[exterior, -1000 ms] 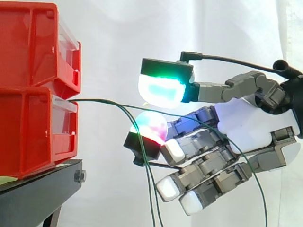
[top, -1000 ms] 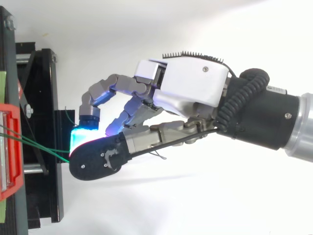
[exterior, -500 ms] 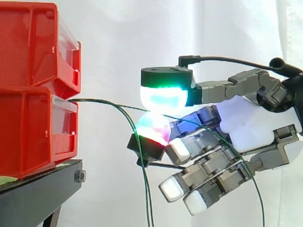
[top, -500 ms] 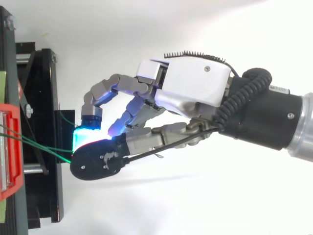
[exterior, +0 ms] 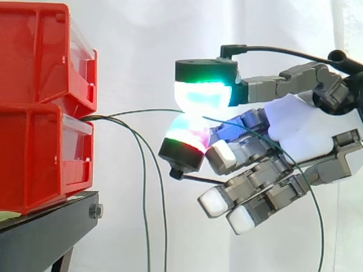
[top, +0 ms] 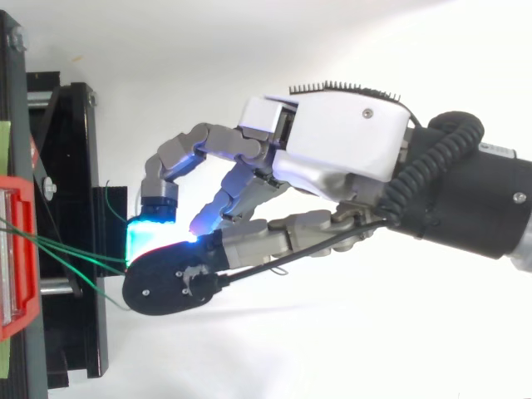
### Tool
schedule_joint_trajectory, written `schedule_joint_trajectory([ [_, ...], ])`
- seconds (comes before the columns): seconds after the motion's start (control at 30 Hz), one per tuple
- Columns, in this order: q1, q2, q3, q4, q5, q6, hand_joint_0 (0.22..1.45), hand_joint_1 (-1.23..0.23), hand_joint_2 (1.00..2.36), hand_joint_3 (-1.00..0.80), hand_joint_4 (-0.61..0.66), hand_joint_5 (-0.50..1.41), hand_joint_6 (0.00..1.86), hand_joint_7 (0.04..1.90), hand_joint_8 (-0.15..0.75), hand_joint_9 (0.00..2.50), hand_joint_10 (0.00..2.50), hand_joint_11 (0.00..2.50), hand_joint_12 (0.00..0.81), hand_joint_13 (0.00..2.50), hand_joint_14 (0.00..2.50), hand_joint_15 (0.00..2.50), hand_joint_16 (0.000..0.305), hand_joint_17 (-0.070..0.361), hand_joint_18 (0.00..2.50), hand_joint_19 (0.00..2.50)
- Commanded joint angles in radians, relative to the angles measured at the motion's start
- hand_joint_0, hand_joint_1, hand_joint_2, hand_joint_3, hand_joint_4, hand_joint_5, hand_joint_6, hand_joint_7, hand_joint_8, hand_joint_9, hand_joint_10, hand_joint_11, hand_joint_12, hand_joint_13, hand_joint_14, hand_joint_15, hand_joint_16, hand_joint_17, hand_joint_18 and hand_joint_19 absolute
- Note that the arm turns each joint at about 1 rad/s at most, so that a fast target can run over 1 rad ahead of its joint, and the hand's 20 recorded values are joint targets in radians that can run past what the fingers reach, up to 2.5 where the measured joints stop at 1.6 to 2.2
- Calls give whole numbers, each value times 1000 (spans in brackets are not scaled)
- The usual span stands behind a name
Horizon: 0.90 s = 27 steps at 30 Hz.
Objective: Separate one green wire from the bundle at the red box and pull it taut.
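Beside the stacked red plastic bins [exterior: 34,113], we are seeing the grey-and-white robot hand [exterior: 300,136] pinching one thin green wire [exterior: 136,112] between two glowing pads. The wire is arching slightly from the lower bin, above the other green strands [exterior: 144,198], which are hanging loose.

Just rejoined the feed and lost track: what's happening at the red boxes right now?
The robot hand is pinching one thin green wire between two glowing fingers, just in front of the lower red plastic box. That wire runs from the box's front to the pinch with a slight bow, so it is not yet taut. The other green wires hang down from the box, apart from it.
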Motion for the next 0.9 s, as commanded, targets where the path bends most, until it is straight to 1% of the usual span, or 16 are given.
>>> schedule_joint_trajectory([
  [0.0, 0, 15, 0, -24, 0, -6, 583, -792, 1017, -58, 18, -110, 915, 1081, 251, 1170, 19, 684, 381, 881, 19, 523, 57, 128, 774, 487],
  [0.2, 2, 18, 0, -51, 0, -2, 583, -790, 1017, -59, 37, -110, 914, 1096, 252, 1171, 19, 675, 381, 871, 21, 526, 56, 127, 762, 479],
  [0.3, 2, 16, -3, -51, 2, -2, 583, -789, 1017, -57, 38, -108, 914, 1100, 253, 1168, 18, 686, 384, 870, 21, 525, 56, 127, 760, 480],
  [0.4, 2, 18, -29, -50, 2, -2, 583, -788, 1016, -53, 41, -107, 914, 1100, 253, 1170, 20, 685, 385, 870, 21, 525, 57, 127, 755, 481],
  [0.43, 2, 18, -54, -45, 0, 4, 584, -789, 1016, -55, 41, -107, 915, 1089, 253, 1172, 17, 675, 385, 869, 22, 530, 57, 127, 755, 486],
  [0.47, 2, 16, -61, -42, 0, 9, 583, -789, 1016, -52, 41, -106, 914, 1093, 256, 1171, 19, 676, 385, 869, 19, 531, 57, 128, 755, 488],
  [0.5, 2, 18, -74, -28, 0, 20, 583, -789, 1016, -52, 44, -106, 913, 1104, 254, 1171, 17, 685, 384, 868, 21, 533, 57, 128, 755, 488],
  [0.53, 0, 18, -92, 2, -2, 40, 583, -789, 1016, -52, 44, -106, 913, 1104, 254, 1172, 17, 674, 385, 869, 19, 525, 57, 128, 755, 480],
  [0.6, 2, 16, -106, 33, -3, 55, 584, -789, 1016, -56, 41, -106, 914, 1094, 257, 1171, 19, 679, 385, 869, 19, 535, 57, 127, 751, 481],
  [0.63, 0, 16, -118, 62, -3, 64, 582, -788, 1017, -50, 41, -105, 914, 1094, 252, 1171, 19, 682, 385, 869, 19, 533, 57, 128, 751, 480],
  [0.67, 0, 16, -140, 114, -8, 72, 583, -789, 1016, -50, 44, -105, 913, 1106, 261, 1172, 19, 681, 386, 869, 21, 532, 57, 128, 751, 480],
  [0.77, 0, 16, -158, 154, -8, 72, 583, -788, 1016, -50, 41, -105, 914, 1096, 258, 1174, 19, 683, 386, 868, 21, 531, 57, 127, 750, 478],
  [0.8, 0, 16, -158, 154, -8, 72, 583, -789, 1016, -50, 42, -105, 914, 1095, 256, 1176, 17, 677, 387, 869, 19, 528, 57, 127, 749, 480],
  [0.83, 2, 18, -167, 174, -9, 72, 583, -789, 1016, -50, 41, -105, 914, 1095, 257, 1176, 17, 674, 388, 869, 19, 528, 57, 128, 750, 480],
  [0.87, 2, 16, -170, 179, -9, 72, 583, -789, 1015, -50, 41, -105, 913, 1096, 258, 1176, 19, 674, 386, 868, 19, 533, 57, 128, 751, 477],
])
